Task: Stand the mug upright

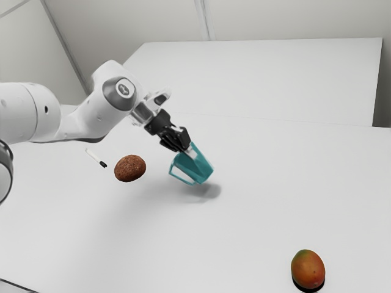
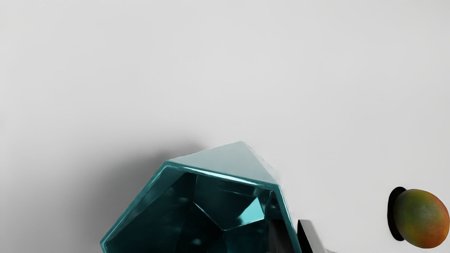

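One white, smooth surface (image 1: pixel 244 244) carries a brown roundish object (image 1: pixel 130 168), a marker (image 1: pixel 96 158) and a mango (image 1: pixel 308 269); behind are pale grey walls (image 1: pixel 134 24). The gripper (image 1: pixel 189 152) is closed on the side of the teal mug (image 1: pixel 199 171), one finger inside and one outside. The mug is tilted above its soft shadow (image 1: pixel 208 191).

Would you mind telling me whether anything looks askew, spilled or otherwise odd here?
Yes, the teal mug is askew: it tilts in the grip of the end effector, whose fingers pinch its wall from inside and outside. Its shadow suggests that it hangs just above the table. I see no spill or damage.
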You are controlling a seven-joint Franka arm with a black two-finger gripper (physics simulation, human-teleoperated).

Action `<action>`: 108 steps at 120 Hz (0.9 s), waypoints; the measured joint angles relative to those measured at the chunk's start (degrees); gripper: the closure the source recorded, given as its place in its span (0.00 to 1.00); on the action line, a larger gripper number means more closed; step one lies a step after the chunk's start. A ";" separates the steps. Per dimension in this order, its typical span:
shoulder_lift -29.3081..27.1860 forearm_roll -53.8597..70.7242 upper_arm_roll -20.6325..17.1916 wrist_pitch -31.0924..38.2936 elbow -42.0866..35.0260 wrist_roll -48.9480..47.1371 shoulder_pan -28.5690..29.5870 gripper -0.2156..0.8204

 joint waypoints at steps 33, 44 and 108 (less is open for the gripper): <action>-1.89 33.45 -0.25 5.81 -0.84 -7.81 -5.88 0.96; -2.10 42.74 -1.21 5.52 -1.87 -12.33 -7.75 0.96; 2.07 56.78 -2.17 8.82 -1.99 -33.72 -9.37 0.96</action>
